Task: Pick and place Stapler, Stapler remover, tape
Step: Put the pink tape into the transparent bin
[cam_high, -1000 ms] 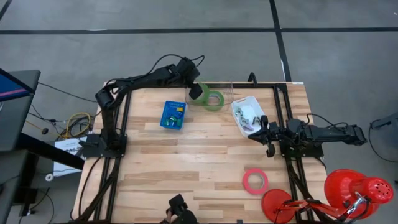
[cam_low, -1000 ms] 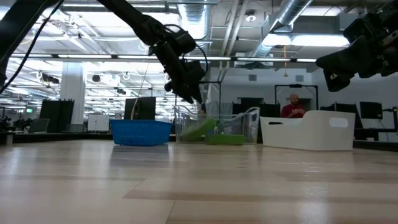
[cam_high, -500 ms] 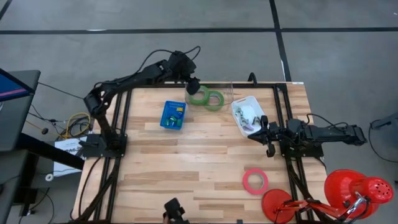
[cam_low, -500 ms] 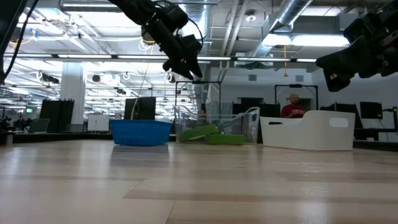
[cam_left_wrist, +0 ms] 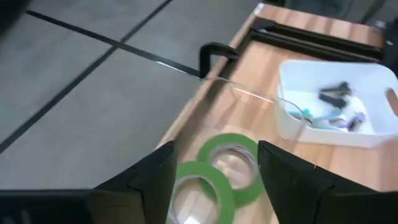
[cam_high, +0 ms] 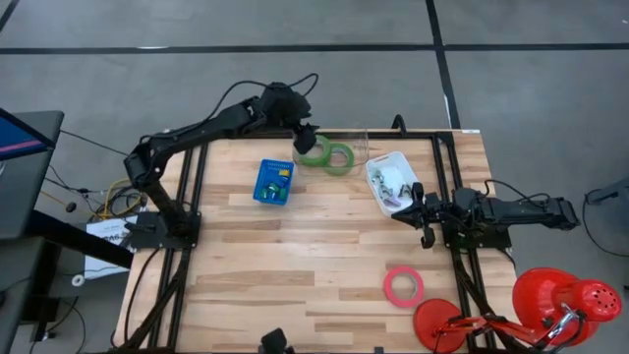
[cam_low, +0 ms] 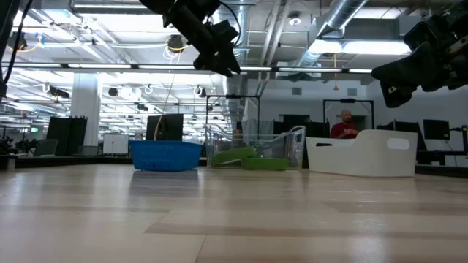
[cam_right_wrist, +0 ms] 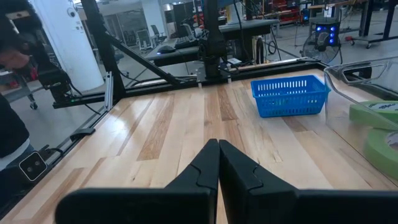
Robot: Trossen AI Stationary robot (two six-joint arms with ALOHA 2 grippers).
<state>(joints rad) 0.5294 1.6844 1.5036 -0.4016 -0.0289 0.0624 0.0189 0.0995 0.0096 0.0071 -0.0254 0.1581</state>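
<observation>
Two green tape rolls (cam_high: 329, 154) lie in a clear container (cam_high: 359, 138) at the far edge of the table (cam_high: 295, 256), directly under the left gripper (cam_high: 306, 137). Its fingers (cam_left_wrist: 152, 180) are spread apart and hold nothing; it hangs above the rolls, which overlap each other. My judgement: the placing of green tape is finished, and the blue basket is what comes next. The pink tape roll (cam_high: 403, 286) lies flat at about 5 o'clock on the table, well apart from the container. The next move calls for a reach across to the basket. At 3 o'clock the right gripper (cam_high: 425, 211) waits clenched and empty, just beside the white bin (cam_high: 374, 164) with small items. The blue basket (cam_high: 273, 182) stands at about 10 o'clock.
</observation>
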